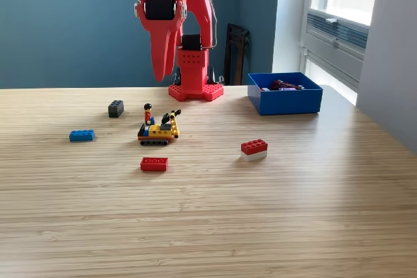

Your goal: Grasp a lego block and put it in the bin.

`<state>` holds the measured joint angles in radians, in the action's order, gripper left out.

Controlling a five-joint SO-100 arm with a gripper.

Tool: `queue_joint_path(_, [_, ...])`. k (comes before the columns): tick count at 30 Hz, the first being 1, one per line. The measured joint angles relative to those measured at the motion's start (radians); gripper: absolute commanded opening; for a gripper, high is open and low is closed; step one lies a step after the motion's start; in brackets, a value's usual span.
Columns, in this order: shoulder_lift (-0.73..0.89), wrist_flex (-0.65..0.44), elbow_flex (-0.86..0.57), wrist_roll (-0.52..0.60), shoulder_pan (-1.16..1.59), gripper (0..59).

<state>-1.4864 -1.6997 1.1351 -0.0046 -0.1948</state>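
Note:
My red gripper (161, 76) hangs point-down above the back of the table, in front of the arm's red base (195, 89). Its jaws look pressed together with nothing between them. Loose lego blocks lie on the wooden table below and in front of it: a black block (116, 109), a blue block (81, 135), a flat red block (154, 164) and a red block stacked on a white one (254, 149). The blue bin (287, 103) stands at the exterior view's back right, with a few dark and red pieces (281, 85) inside it.
A small yellow and black lego vehicle with a figure (158, 129) sits between the black block and the flat red block. The table's right edge runs close past the bin, near a grey wall and a window.

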Motion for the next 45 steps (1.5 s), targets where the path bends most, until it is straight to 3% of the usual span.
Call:
queue_joint_path(10, [0.0,0.005,0.133,-0.101,-0.002,37.0])
queue_joint_path(24, [-0.002,0.026,0.304,-0.264,-0.058,36.1])
queue_joint_path(45, [-0.002,0.324,0.545,-0.394,-0.11,36.2])
